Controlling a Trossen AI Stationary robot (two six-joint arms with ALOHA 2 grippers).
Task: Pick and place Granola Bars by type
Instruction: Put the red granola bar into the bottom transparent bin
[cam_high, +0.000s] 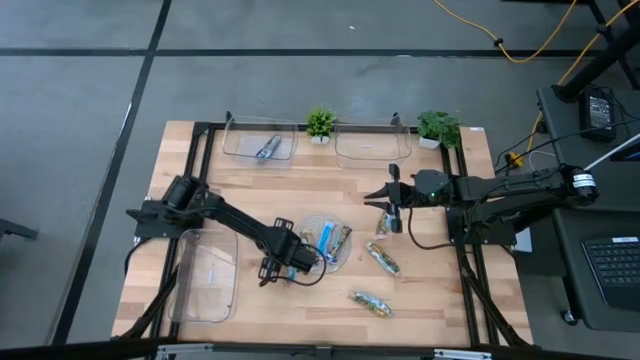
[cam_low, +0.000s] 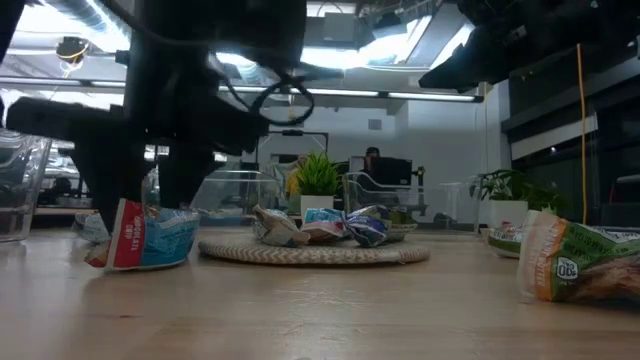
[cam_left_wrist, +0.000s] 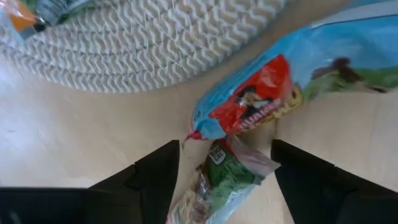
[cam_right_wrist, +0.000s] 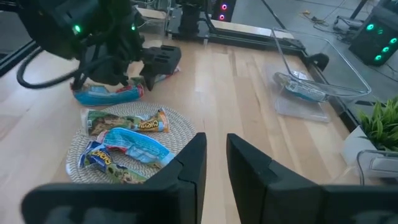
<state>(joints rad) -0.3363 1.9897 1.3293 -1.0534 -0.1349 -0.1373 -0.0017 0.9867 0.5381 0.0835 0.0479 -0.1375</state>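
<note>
**Left gripper over 2 bars beside the woven plate**

We find the left gripper (cam_high: 283, 262) low over the wooden table (cam_high: 430, 290), just left of the round woven plate (cam_high: 322, 222). Its fingers (cam_left_wrist: 158, 177) stand wide apart, and between them lies a green wrapped granola bar (cam_left_wrist: 217, 183). A blue and red wrapped granola bar (cam_left_wrist: 280, 93) lies just beyond, its end overlapping the green one.

3 more wrapped bars (cam_right_wrist: 127, 146) rest on the woven plate. 2 green bars (cam_high: 382, 258) lie on the table to the right of the plate, and a 3rd (cam_high: 370, 302) lies nearer the near edge. 1 blue and silver bar (cam_high: 267, 149) sits in the far left clear tray (cam_high: 240, 152).

The right gripper (cam_high: 385, 195) hovers above the table right of the plate, near the far right clear tray (cam_high: 372, 146), with its fingers (cam_right_wrist: 186, 165) a narrow gap apart and gripping nothing.
</note>
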